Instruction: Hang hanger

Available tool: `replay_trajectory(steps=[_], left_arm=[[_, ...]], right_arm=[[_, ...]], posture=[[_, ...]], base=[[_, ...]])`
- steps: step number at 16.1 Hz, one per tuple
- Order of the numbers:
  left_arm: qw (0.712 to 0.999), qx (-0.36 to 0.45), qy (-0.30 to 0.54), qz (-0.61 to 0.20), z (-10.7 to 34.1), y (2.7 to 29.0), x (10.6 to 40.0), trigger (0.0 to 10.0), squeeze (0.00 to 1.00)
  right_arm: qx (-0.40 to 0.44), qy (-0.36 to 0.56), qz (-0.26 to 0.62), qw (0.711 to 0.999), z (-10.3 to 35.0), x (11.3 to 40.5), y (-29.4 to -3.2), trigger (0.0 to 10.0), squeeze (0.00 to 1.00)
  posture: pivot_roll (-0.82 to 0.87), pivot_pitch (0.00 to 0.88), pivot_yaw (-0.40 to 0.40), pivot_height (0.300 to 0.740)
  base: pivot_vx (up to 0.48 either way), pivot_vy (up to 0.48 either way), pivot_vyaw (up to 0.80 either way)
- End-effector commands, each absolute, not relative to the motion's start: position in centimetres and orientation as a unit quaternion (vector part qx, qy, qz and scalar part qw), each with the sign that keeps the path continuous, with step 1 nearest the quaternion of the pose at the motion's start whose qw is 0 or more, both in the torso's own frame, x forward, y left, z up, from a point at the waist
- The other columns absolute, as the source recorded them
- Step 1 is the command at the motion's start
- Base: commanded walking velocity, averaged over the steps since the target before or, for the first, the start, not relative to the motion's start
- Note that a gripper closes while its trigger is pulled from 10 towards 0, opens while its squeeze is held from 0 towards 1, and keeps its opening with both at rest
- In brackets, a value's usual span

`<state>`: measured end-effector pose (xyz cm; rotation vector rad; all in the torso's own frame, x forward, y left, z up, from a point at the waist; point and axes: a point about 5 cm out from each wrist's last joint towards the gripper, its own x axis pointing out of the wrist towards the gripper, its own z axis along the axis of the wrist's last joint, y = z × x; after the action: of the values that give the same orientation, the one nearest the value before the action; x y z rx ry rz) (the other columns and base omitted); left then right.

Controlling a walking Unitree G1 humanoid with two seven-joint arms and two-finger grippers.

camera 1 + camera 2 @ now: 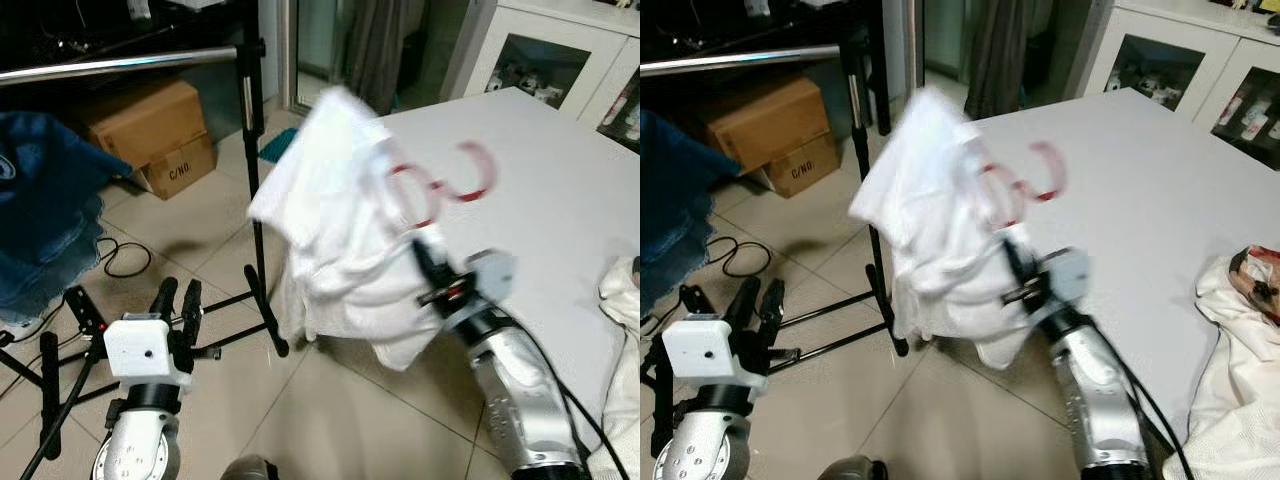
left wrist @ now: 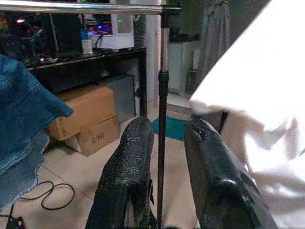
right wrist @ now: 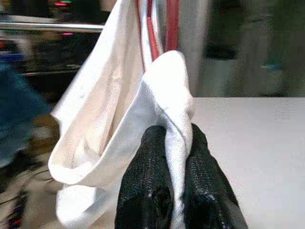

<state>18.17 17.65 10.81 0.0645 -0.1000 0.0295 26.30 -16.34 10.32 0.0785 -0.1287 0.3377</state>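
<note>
A red hanger (image 1: 462, 178) with a white garment (image 1: 335, 230) draped on it is held up in the air beside the table, blurred by motion. My right gripper (image 1: 425, 262) is shut on the garment's fabric and the hanger under it; in the right wrist view the cloth (image 3: 167, 109) is pinched between the black fingers (image 3: 147, 181). A silver rail (image 1: 120, 65) of a clothes rack runs across the upper left, with a blue denim garment (image 1: 45, 210) hanging on it. My left gripper (image 1: 177, 297) is low at the left, open and empty, pointing at the rack's upright pole (image 2: 162, 119).
A white table (image 1: 560, 200) fills the right side, with another pale garment (image 1: 620, 330) at its right edge. Cardboard boxes (image 1: 150, 130) sit on the tiled floor behind the rack. A black cable (image 1: 125, 258) lies on the floor. White cabinets (image 1: 560, 55) stand at the back.
</note>
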Motion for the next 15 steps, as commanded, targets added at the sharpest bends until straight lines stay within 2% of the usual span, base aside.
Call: replay_trajectory(steps=[1,3,6,8,11,15], left_arm=[[0.998,0.043,-0.054,-0.012,11.2,17.4,18.5,10.0,0.00],[0.997,0.043,-0.053,-0.027,11.2,17.3,18.9,10.0,0.00],[0.992,0.043,-0.056,-0.101,11.3,15.8,20.5,10.0,0.00],[0.990,0.041,-0.059,-0.119,11.4,15.3,21.1,10.0,0.00],[0.989,0.033,-0.061,-0.133,11.4,14.8,22.1,10.0,0.00],[0.990,0.024,-0.055,-0.129,11.0,14.7,22.0,10.0,0.00]], right_arm=[[0.034,-0.088,0.134,0.987,11.5,26.6,-17.2,10.0,0.00],[0.028,-0.086,0.130,0.987,11.3,26.2,-17.5,10.0,0.00],[0.015,-0.074,0.113,0.991,10.7,23.4,-18.5,10.0,0.00],[0.017,-0.076,0.111,0.991,10.7,22.7,-18.3,10.0,0.00],[0.033,-0.068,0.114,0.991,10.6,22.2,-17.8,10.0,0.00],[0.030,-0.067,0.121,0.990,10.8,22.4,-17.6,10.0,0.00]], posture=[[0.07,0.000,0.032,0.740],[0.06,0.000,0.041,0.740],[-0.03,0.000,0.092,0.740],[-0.09,0.000,0.125,0.740],[-0.12,0.000,0.137,0.740],[-0.11,0.000,0.123,0.740]], base=[[0.000,0.000,0.00],[0.000,0.000,0.00],[0.000,0.000,0.00],[0.000,0.000,0.00],[0.000,0.000,0.00],[0.000,0.000,0.00]])
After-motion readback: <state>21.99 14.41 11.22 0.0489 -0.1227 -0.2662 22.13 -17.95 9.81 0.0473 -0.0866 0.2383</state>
